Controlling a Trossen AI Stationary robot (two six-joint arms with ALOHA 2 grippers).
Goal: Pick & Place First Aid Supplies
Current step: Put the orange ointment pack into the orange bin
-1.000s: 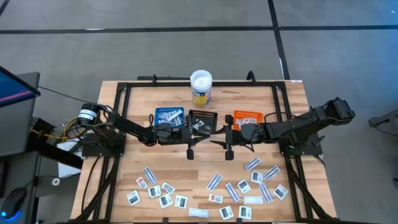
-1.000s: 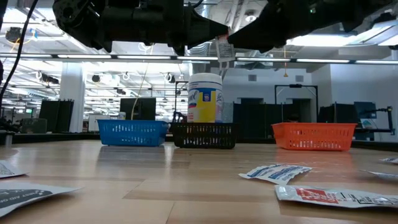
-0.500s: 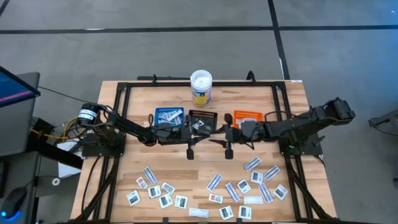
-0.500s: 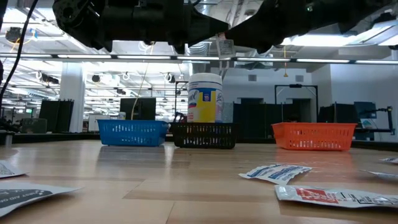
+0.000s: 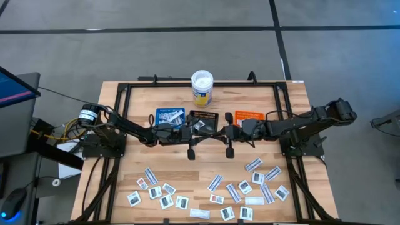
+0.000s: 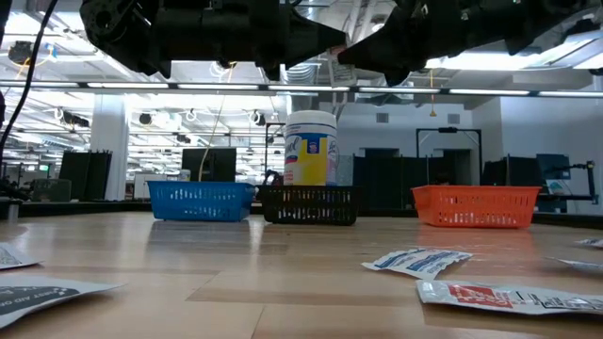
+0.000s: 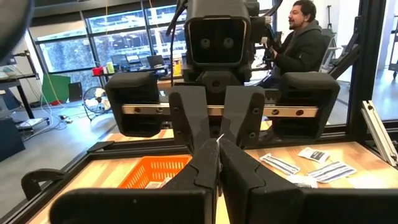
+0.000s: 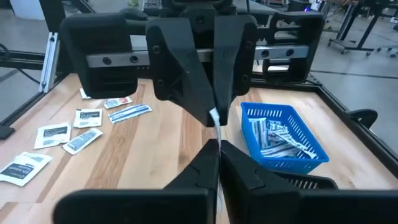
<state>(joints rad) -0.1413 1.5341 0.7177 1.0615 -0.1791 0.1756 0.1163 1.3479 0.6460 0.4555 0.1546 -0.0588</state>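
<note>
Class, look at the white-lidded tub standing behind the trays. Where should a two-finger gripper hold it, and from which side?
Probably the round wall of the tub just under the lid, fingers on opposite sides, coming in level from its left or right. It stands upright, and the black tray blocks the front.

Probably a robotics lab: strip-lit ceiling (image 6: 113,87), dark monitors (image 6: 209,162), seated person (image 7: 305,46).

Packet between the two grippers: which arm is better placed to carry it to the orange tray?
Right, probably. The right gripper meets the left gripper at the packet, and the orange tray lies beside the right arm's wrist; the left arm would have to reach across.
</note>
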